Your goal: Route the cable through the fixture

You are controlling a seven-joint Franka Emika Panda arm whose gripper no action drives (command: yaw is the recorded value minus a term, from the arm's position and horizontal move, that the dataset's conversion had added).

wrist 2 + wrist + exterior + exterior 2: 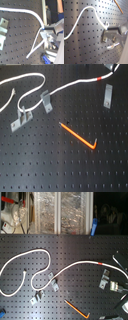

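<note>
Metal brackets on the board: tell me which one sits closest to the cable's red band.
The lone bracket at the first exterior view's right, just below the red band; the other two brackets sit far left.

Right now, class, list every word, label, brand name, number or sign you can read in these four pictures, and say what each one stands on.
None can be read in any view.
The cable bears only a plain red band, no lettering.
The orange rod, the metal fixtures and the black pegboard carry no markings.
The shelf clutter in the second exterior view is too blurred to read.
</note>
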